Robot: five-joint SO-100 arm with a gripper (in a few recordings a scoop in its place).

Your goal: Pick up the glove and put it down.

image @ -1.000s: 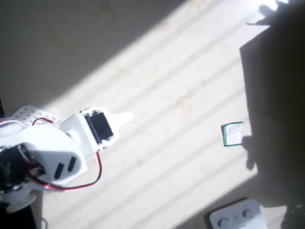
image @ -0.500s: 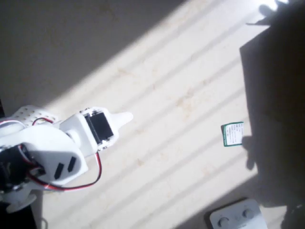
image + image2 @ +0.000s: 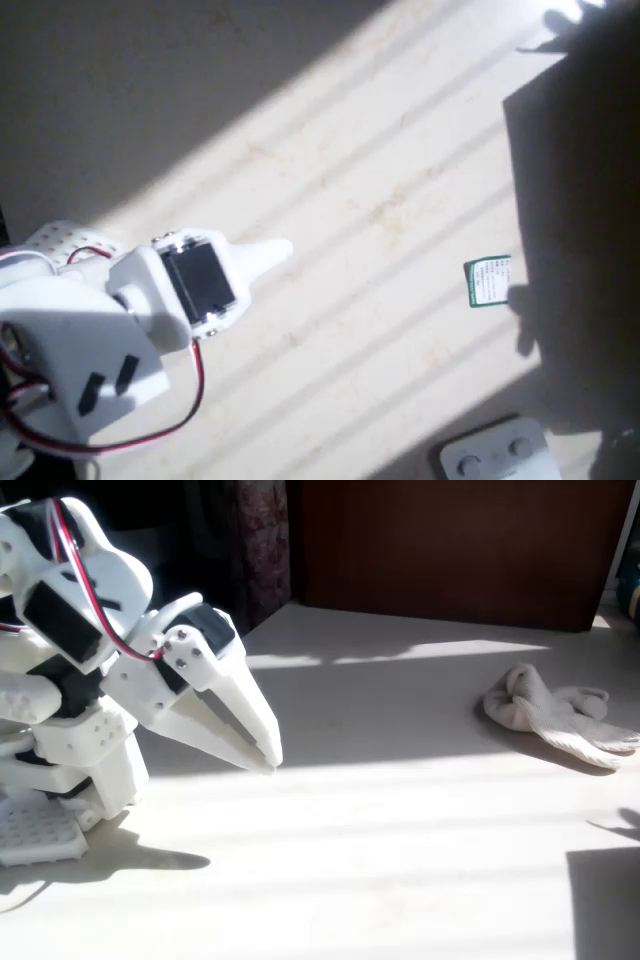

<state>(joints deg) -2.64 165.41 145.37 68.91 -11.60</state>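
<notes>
The glove (image 3: 555,715) is cream fabric and lies crumpled on the pale table at the right of the fixed view. In the overhead view it is not seen, and a small green-and-white item (image 3: 488,281) stands out at the right. My white gripper (image 3: 266,761) hangs over the left part of the table, far from the glove and pointing down towards it. Its fingers meet at the tips with nothing between them. Seen from above, the gripper (image 3: 282,249) pokes out past the arm's wrist.
A white plastic device with round buttons (image 3: 495,455) lies at the bottom right edge of the overhead view. A dark shadow (image 3: 580,200) covers the right side. The arm's base (image 3: 60,780) stands at the far left. A dark wooden wall (image 3: 450,540) rises behind the table.
The arm's wrist has shifted in the overhead view and the gripper tip has moved slightly to the right. The small green-and-white item has not moved.
</notes>
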